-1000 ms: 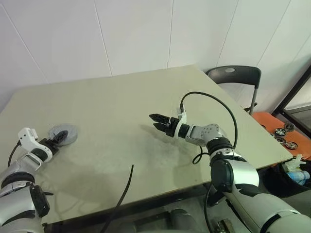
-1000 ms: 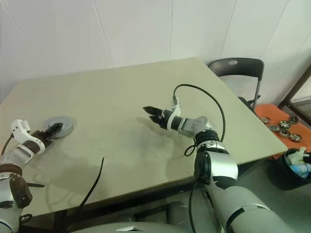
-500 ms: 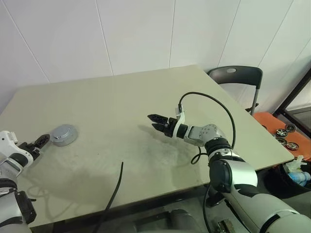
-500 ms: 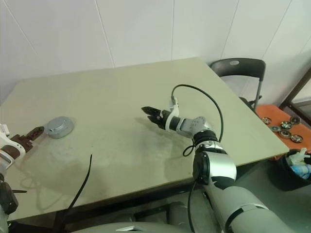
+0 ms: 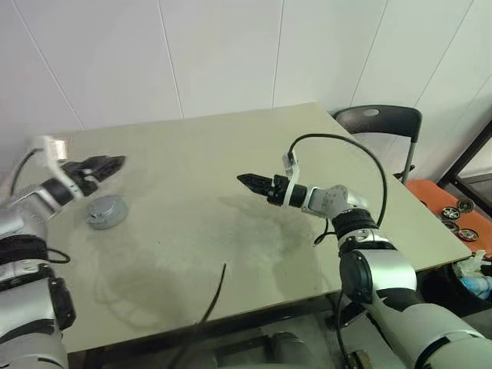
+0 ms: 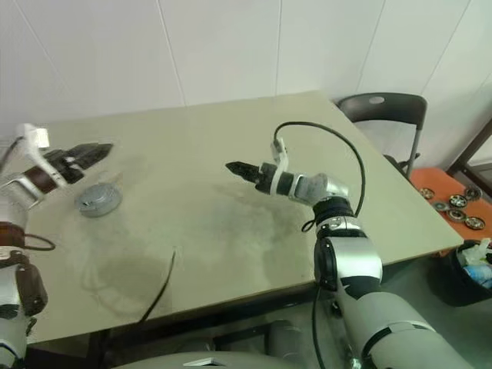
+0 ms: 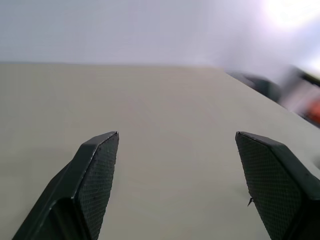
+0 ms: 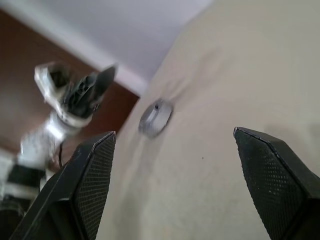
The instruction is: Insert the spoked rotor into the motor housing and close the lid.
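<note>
A short round silver-grey motor housing [image 5: 105, 211] stands on the table's left side, and its flat grey top looks like the lid; I cannot make out the seam. The spoked rotor is hidden or out of view. My left gripper [image 5: 108, 164] hangs open in the air just above and beyond the housing, apart from it, with nothing between its fingers [image 7: 97, 165]. My right gripper [image 5: 250, 181] floats open and empty over the table's middle, pointing left toward the housing [image 8: 155, 117]; its own view also shows the left gripper [image 8: 85, 87].
The beige table [image 5: 231, 154] backs onto a white wall. A dark chair [image 5: 377, 123] stands at its far right corner. An orange surface [image 6: 450, 188] to the right carries several small wheel-like parts. A black cable [image 5: 211, 300] hangs at the near edge.
My left gripper drew back from the housing, then swung up and right to hover over it. My right gripper rose a little and rolled. The camera has shifted.
</note>
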`<state>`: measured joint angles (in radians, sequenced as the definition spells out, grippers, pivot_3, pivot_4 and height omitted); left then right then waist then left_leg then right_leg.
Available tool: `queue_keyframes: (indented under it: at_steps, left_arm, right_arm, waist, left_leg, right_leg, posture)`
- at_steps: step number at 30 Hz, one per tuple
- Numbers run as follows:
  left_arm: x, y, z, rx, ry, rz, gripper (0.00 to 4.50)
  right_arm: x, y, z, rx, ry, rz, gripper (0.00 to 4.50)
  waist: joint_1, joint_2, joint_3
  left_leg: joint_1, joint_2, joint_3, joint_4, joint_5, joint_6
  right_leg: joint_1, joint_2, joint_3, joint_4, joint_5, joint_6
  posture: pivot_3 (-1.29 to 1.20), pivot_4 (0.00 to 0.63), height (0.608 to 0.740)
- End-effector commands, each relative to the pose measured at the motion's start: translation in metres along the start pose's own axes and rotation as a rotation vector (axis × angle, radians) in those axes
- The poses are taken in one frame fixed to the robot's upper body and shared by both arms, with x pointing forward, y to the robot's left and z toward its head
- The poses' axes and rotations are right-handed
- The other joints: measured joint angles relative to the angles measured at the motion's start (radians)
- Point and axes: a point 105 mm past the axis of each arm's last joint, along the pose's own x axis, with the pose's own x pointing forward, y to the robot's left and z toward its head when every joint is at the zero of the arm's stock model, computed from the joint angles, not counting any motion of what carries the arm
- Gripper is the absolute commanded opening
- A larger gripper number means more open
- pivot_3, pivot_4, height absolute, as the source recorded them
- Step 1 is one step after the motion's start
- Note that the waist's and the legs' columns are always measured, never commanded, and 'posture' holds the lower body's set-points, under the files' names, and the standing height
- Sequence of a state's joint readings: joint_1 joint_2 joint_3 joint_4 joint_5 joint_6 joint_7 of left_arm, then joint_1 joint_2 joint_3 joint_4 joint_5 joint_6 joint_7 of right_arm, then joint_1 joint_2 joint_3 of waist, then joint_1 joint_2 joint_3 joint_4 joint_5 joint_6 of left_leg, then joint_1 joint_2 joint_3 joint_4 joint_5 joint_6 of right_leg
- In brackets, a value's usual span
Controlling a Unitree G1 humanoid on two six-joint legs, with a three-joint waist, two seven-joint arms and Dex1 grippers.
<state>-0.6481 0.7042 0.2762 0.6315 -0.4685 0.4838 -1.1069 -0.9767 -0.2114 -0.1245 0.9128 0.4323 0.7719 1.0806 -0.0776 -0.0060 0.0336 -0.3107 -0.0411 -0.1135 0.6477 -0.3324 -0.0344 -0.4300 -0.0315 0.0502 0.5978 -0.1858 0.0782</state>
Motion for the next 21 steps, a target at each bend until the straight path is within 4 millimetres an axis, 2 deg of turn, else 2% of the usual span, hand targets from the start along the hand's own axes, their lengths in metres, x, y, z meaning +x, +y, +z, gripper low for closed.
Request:
queue_keyframes:
  at_steps: [1,6,8,12,14,17,21]
  left_arm:
    - [0.022,-0.05,0.0,0.095,0.083,-0.252,3.97]
    - [0.04,-0.089,-0.012,0.14,0.174,-0.451,3.97]
    - [0.045,-0.107,-0.015,0.17,0.202,-0.537,3.97]
    - [0.046,-0.126,-0.023,0.203,0.257,-0.643,3.97]
    - [0.044,-0.132,-0.025,0.205,0.28,-0.677,3.97]
    - [0.041,-0.143,-0.027,0.228,0.303,-0.728,3.97]
    - [0.035,-0.137,-0.029,0.237,0.322,-0.696,3.97]
  right_arm:
    - [-0.004,0.03,0.021,-0.282,0.082,0.119,3.96]
    - [-0.017,0.061,0.02,-0.564,0.183,0.294,3.96]
    - [-0.021,0.067,0.012,-0.684,0.25,0.343,3.96]
    - [-0.031,0.06,-0.014,-0.884,0.416,0.371,3.96]
    - [-0.033,0.055,-0.019,-0.938,0.461,0.37,3.96]
    - [-0.034,0.056,-0.016,-0.955,0.474,0.371,3.96]
    - [-0.035,0.053,-0.013,-0.95,0.472,0.35,3.96]
  waist:
    - [-0.002,0.0,0.0]
    - [-0.003,0.0,0.0]
    - [0.0,0.0,0.0]
    - [0.008,0.0,0.0]
    - [0.008,0.0,0.0]
    - [0.008,0.0,0.001]
    - [0.008,0.0,0.001]
  left_leg:
    - [-0.002,0.0,0.0,0.0,0.0,0.0]
    - [-0.005,0.0,0.0,0.002,0.0,0.0]
    - [-0.005,0.0,0.0,0.002,0.0,0.0]
    - [-0.005,-0.001,0.0,0.003,0.0,0.0]
    - [-0.005,-0.001,0.002,0.004,0.0,0.0]
    - [-0.005,-0.001,0.002,0.005,0.0,0.0]
    - [-0.002,-0.001,0.002,0.006,0.0,0.0]
  right_leg:
    - [-0.002,0.0,0.0,0.0,0.0,0.0]
    - [-0.006,0.002,0.0,0.001,0.0,0.0]
    - [-0.006,0.002,0.0,0.001,0.0,0.0]
    - [-0.004,0.003,-0.001,0.001,0.0,0.0]
    - [-0.004,0.003,-0.001,0.0,0.0,0.0]
    - [-0.003,0.003,0.0,0.0,0.0,-0.001]
    - [0.0,0.003,0.0,0.0,0.0,-0.001]
  posture:
    - [0.0,0.0,0.74]
    - [0.0,0.0,0.74]
    - [0.0,0.0,0.74]
    - [0.0,0.0,0.74]
    - [0.0,0.0,0.74]
    - [0.0,0.0,0.74]
    - [0.0,0.0,0.74]
